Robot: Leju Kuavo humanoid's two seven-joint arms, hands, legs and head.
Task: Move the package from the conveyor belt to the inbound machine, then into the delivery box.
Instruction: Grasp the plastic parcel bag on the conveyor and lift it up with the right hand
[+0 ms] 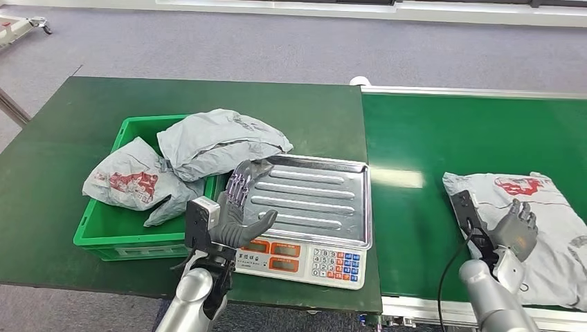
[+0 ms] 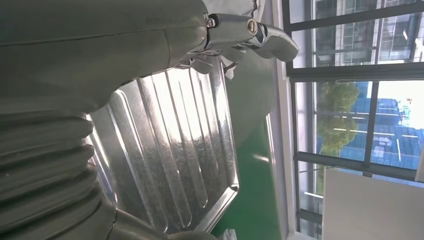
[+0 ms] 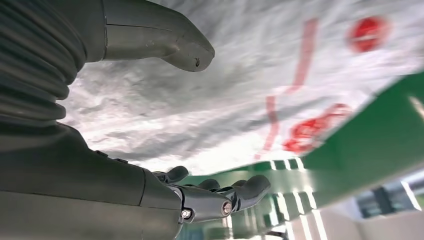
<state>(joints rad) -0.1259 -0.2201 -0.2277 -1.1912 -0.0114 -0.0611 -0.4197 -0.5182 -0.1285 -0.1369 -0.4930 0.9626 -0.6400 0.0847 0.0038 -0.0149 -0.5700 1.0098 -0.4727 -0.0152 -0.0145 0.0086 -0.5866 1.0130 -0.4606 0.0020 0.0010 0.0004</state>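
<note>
Pkg (image 1: 547,221): grey crumpled polybag, red print; on belt (image 1: 415,228).

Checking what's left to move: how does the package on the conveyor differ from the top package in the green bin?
The conveyor package lies flat and spread out on the belt, with the right hand over it; the top bin package is crumpled, propped across the green bin, untouched. Red print shows on the conveyor one, none on the bin one. Both are grey mailer bags.
</note>
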